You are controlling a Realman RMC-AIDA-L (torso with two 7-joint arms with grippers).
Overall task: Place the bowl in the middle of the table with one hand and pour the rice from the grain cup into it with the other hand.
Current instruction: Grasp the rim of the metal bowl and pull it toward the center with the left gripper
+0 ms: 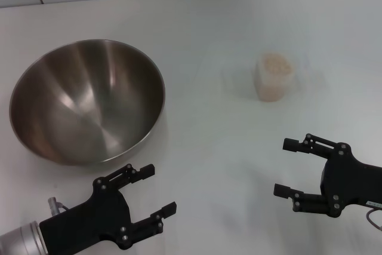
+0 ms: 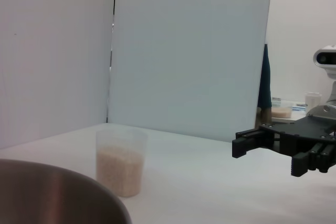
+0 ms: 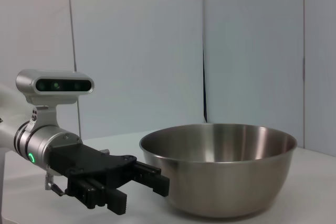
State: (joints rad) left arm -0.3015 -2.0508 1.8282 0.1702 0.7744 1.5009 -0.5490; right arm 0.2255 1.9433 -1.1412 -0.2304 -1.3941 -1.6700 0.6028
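Steel is catching the light inside the bowl (image 1: 87, 101), which is sitting empty on the left part of the tabletop (image 1: 215, 147), well off the middle. The grain cup (image 1: 275, 76) is standing upright toward the far right, well apart from the bowl, with the rice (image 1: 276, 64) filling it about two-thirds of the way up.

Both arms are hanging low at the near edge, neither touching anything. The left gripper (image 1: 150, 191) is waiting just in front of the bowl's near rim with its jaws spread and nothing between them. The right gripper (image 1: 287, 168) is hovering on the near side of the cup, also gaping wide and empty.

Judging by this layout, the step in hand is taking hold of the bowl with the left gripper. Doing it well probably means approaching the thin rim squarely, one finger inside and one outside, and closing firmly, since polished metal is likely to slip or rock. Sliding or lifting it gently toward the centre should be keeping it level and clear of the cup. The right gripper is best holding off until the bowl is settled, then taking the cup around its middle without squeezing the soft plastic.
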